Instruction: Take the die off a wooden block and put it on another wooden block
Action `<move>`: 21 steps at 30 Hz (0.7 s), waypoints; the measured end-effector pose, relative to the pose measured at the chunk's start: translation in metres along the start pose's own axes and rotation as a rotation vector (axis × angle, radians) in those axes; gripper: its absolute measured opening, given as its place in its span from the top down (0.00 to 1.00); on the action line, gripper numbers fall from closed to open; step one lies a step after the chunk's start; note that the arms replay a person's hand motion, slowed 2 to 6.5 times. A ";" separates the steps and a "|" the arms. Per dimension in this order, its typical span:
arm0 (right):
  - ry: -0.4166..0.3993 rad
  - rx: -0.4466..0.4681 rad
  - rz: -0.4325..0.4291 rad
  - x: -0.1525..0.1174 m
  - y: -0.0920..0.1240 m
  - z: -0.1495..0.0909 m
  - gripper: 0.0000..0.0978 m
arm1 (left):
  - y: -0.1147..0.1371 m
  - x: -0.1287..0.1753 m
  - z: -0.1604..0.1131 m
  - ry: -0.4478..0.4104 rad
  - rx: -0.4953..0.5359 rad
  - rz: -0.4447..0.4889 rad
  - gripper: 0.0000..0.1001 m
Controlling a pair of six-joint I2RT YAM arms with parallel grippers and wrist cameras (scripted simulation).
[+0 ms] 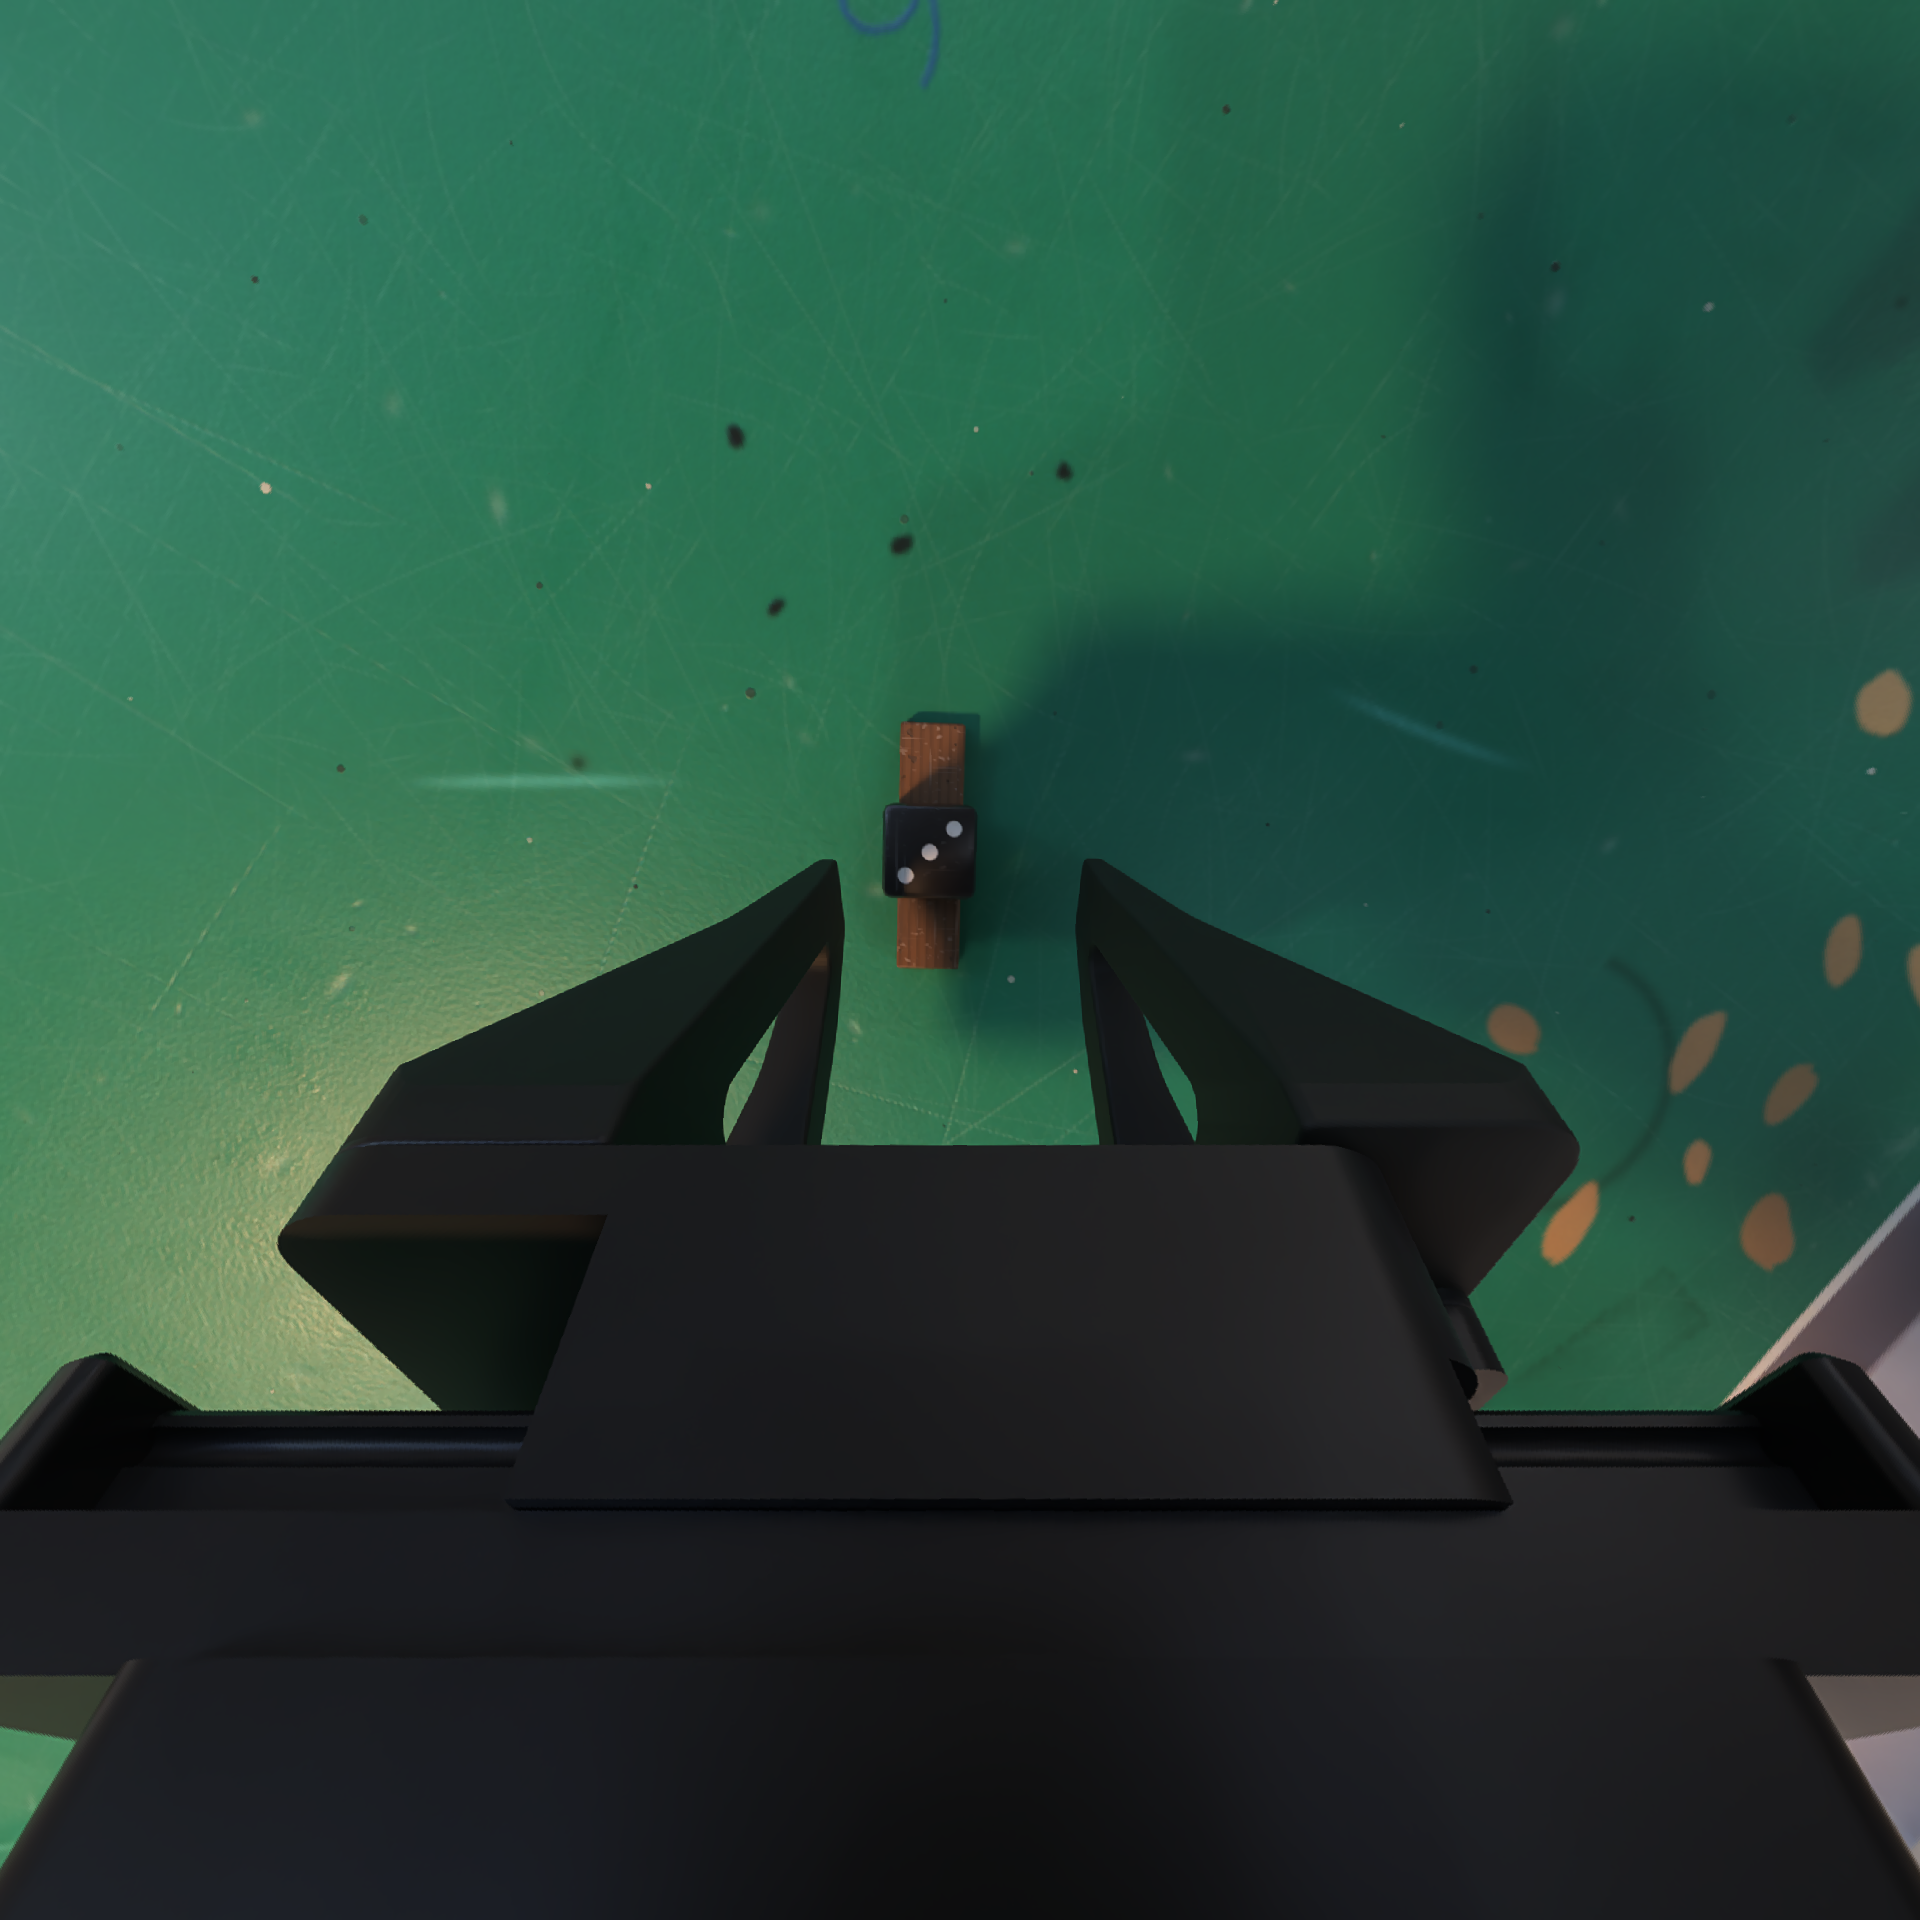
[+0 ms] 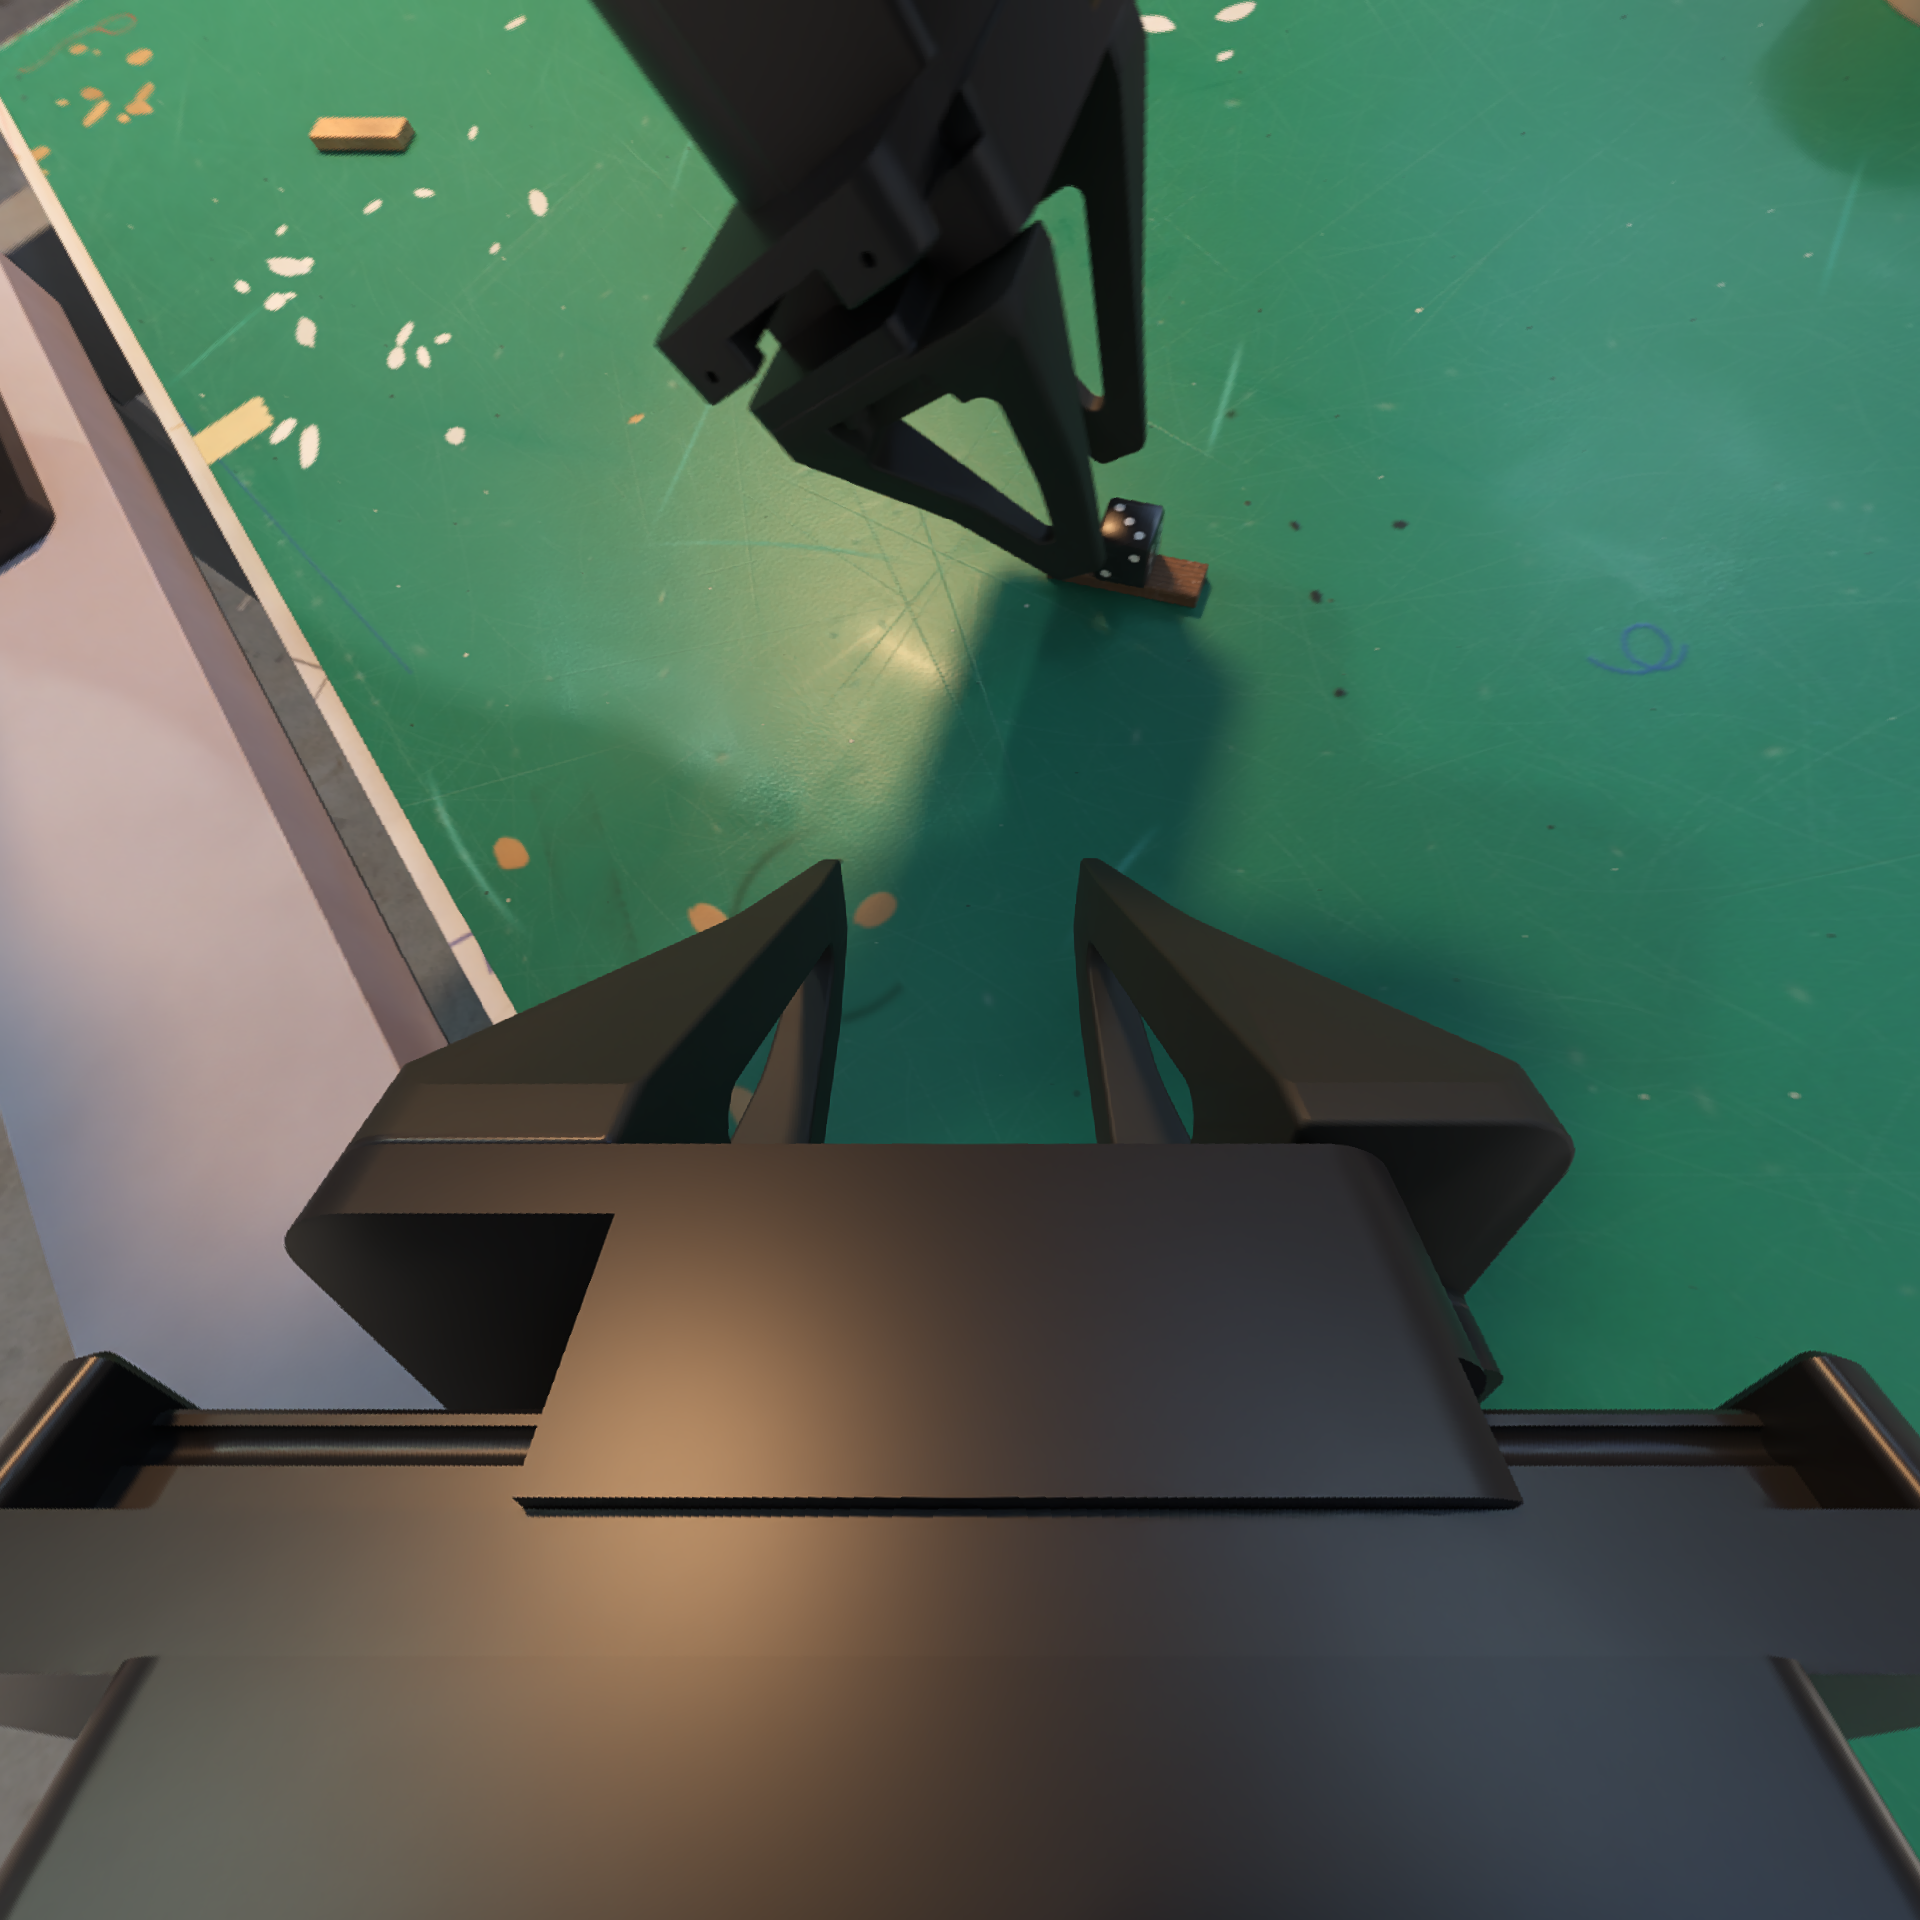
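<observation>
- Right gripper (image 2: 958, 883): jaws apart, nothing between them, poised over bare green mat (image 2: 1455, 831), well clear of the work.
- Left gripper (image 1: 956, 883): jaws spread, empty. Fingertips lowered to either side of the die (image 1: 929, 852), one seen at block level beside the die in the right wrist view; contact with the die not evident.
- Die: black with white pips, seated on the dark wooden block (image 1: 931, 758), roughly mid-length, three pips up in the left wrist view.
- Dark wooden block: narrow brown strip, flat on the mat, both ends projecting past the die.
- Light wooden block (image 2: 362, 134): pale, flat on the mat, well apart from the die, near the table edge; top bare. Presumed destination.
- Progress, as judged: approach complete, grasp not yet made. Die not lifted.
- Remaining: close on the die, lift clear of the dark block, carry to the light block, set down, release.
- Caution: narrow strip underneath; risk of a fingertip nudging it during closing.
</observation>
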State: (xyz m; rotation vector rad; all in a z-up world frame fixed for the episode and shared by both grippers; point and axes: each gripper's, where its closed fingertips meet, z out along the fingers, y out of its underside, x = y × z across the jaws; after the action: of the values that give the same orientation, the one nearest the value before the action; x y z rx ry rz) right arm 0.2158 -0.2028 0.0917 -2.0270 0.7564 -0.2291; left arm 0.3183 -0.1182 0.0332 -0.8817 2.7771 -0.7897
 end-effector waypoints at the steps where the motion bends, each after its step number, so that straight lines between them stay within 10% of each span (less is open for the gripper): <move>1: 0.005 -0.008 -0.003 0.003 -0.002 -0.002 0.62 | 0.000 0.001 -0.002 0.000 0.007 -0.002 0.62; 21: 0.154 -0.324 -0.061 0.083 -0.041 -0.018 0.61 | 0.006 0.034 -0.045 0.010 0.166 -0.006 0.62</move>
State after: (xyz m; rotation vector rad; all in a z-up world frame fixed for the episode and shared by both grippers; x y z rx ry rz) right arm 0.2908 -0.2501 0.1243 -2.3614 0.8726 -0.3175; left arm 0.2755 -0.1131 0.0697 -0.8576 2.6701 -1.0109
